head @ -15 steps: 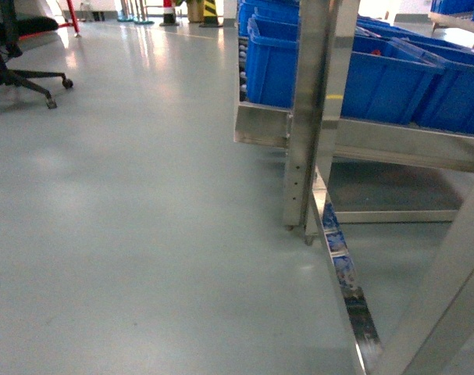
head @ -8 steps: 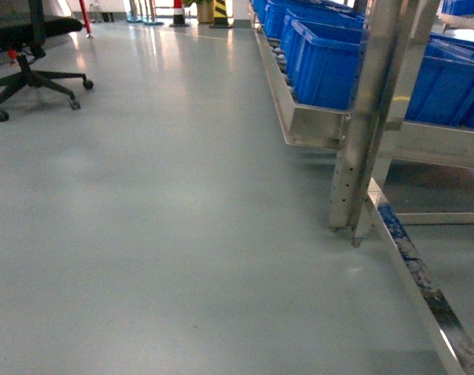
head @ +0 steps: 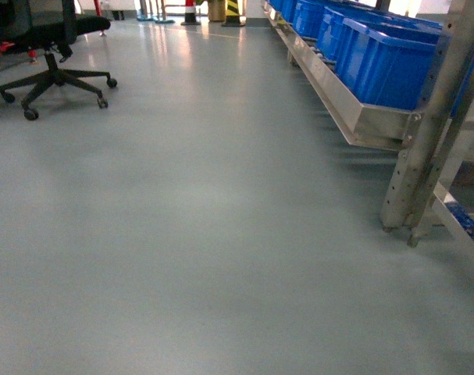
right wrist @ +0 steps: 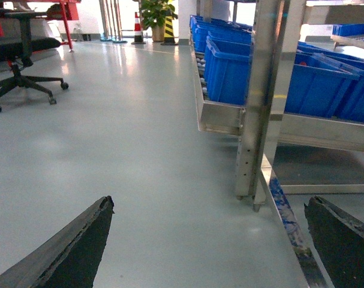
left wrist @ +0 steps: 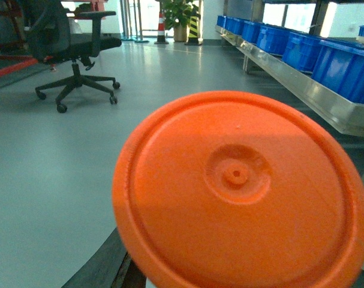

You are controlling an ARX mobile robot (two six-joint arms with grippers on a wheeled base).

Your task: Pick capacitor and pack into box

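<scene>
grey floor (head: 182,234), steel rack (head: 424,156) of blue bins (head: 381,66) at right, office chair (head: 53,55) far left. an orange disc (left wrist: 241,192) fills the left wrist view; left gripper holds it. right gripper (right wrist: 208,246) spread wide, holding nothing. capacitor and box unseen.

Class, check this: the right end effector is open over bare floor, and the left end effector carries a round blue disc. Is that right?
Not quite. The left wrist view shows the disc is orange, not blue. The right end effector is indeed open over the floor.
</scene>
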